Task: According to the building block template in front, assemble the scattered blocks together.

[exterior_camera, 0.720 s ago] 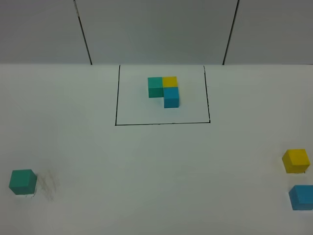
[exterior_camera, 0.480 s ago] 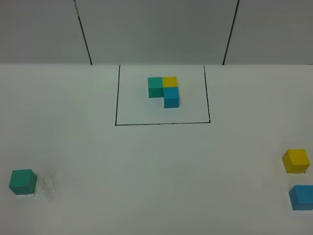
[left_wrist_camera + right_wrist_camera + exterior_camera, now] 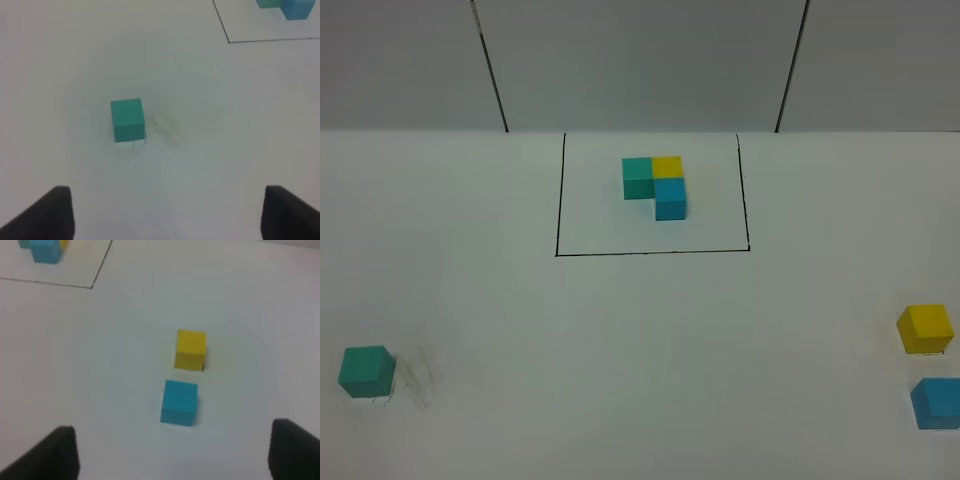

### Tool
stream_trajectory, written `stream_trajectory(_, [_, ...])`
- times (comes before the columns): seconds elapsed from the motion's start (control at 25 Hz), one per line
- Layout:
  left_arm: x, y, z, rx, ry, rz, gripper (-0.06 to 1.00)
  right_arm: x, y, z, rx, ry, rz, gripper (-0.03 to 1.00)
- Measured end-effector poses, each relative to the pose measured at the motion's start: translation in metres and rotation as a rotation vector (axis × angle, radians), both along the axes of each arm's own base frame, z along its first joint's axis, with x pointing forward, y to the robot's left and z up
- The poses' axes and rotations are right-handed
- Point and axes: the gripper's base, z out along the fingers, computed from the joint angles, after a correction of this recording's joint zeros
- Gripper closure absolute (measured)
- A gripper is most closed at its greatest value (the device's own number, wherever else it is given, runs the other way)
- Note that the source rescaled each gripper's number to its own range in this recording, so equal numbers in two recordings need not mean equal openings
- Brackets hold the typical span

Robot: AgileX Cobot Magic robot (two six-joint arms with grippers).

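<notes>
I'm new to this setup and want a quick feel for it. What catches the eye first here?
On the white table, the eye lands first on the small L of teal, yellow and blue cubes inside a thin black rectangle at the far middle. Nearer, a teal cube sits alone at the left edge, while a yellow cube and a blue cube sit close together, not touching, at the right edge.

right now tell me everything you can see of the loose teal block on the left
The teal block is a plain matte cube in one solid green-blue colour. It sits flat on the white table, alone at the near left, with faint grey scuffs beside it. Nothing else touches it; the left hand is open, short of it.
</notes>
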Motion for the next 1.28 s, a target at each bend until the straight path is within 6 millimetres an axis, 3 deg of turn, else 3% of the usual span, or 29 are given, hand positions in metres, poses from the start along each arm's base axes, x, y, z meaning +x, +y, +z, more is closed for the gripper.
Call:
stream_trajectory(0.2, [0.001, 0.0, 0.0, -0.009, 0.01, 0.005, 0.28, 0.0, 0.0, 0.0, 0.0, 0.0, 0.0, 0.37])
stream_trajectory(0.36, [0.02, 0.002, 0.012, -0.077, 0.096, 0.094, 0.3, 0.0, 0.0, 0.0, 0.0, 0.0, 0.0, 0.37])
stream_trajectory(0.48, [0.049, 0.003, 0.024, -0.074, 0.202, 0.143, 0.3, 0.0, 0.0, 0.0, 0.0, 0.0, 0.0, 0.37])
stream_trajectory(0.76, [0.144, 0.002, 0.036, -0.001, 0.408, 0.167, 0.3, 0.0, 0.0, 0.0, 0.0, 0.0, 0.0, 0.37])
stream_trajectory(1.0, [0.215, 0.002, 0.006, 0.07, 0.617, 0.169, 0.3, 0.0, 0.0, 0.0, 0.0, 0.0, 0.0, 0.37])
stream_trajectory(1.28, [0.255, -0.003, -0.047, 0.083, 0.782, 0.129, 0.3, 0.0, 0.0, 0.0, 0.0, 0.0, 0.0, 0.37])
